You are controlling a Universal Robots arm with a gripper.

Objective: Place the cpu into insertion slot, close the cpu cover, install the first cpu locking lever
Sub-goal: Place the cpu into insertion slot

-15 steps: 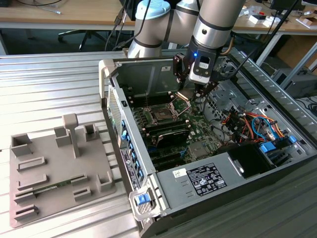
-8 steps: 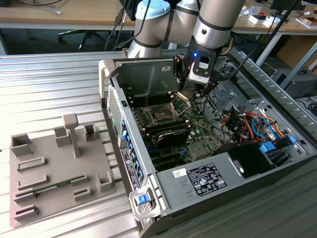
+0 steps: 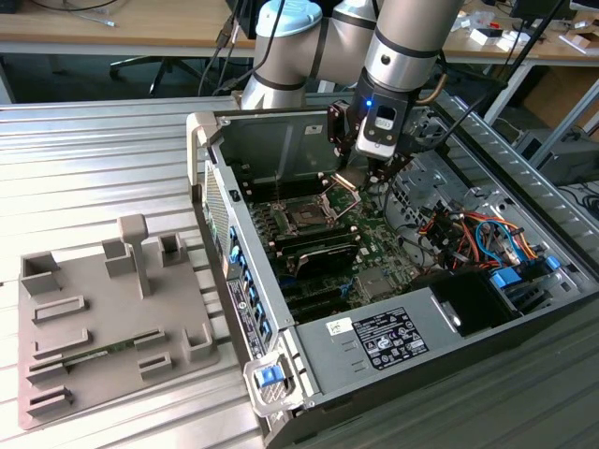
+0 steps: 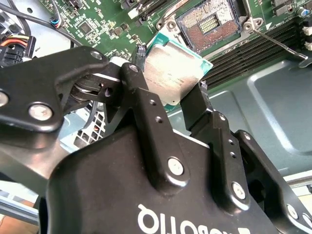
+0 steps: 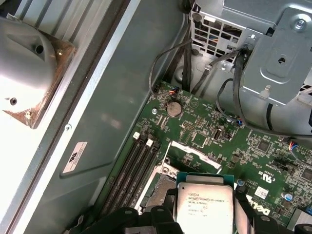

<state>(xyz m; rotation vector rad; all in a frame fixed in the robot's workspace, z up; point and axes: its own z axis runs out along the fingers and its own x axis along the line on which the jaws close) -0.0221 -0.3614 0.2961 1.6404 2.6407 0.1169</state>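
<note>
Cpu (image 4: 168,73): silvery square, teal rim, pinched between gripper (image 4: 167,80) fingers. Insertion slot (image 3: 304,217): pins exposed, 8 o'clock from gripper in exterior view. Cpu cover (image 3: 342,194) raised.

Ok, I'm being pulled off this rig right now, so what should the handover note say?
Gripper: shut on the cpu, holding it in the air beside the insertion slot.
Insertion slot: empty, with its contacts exposed.
Cpu cover: raised open.
Locking lever: swung out, away from the slot.
Done: the cpu is in hand over the motherboard.
Left: cpu not seated, cover not closed, lever not latched.
</note>
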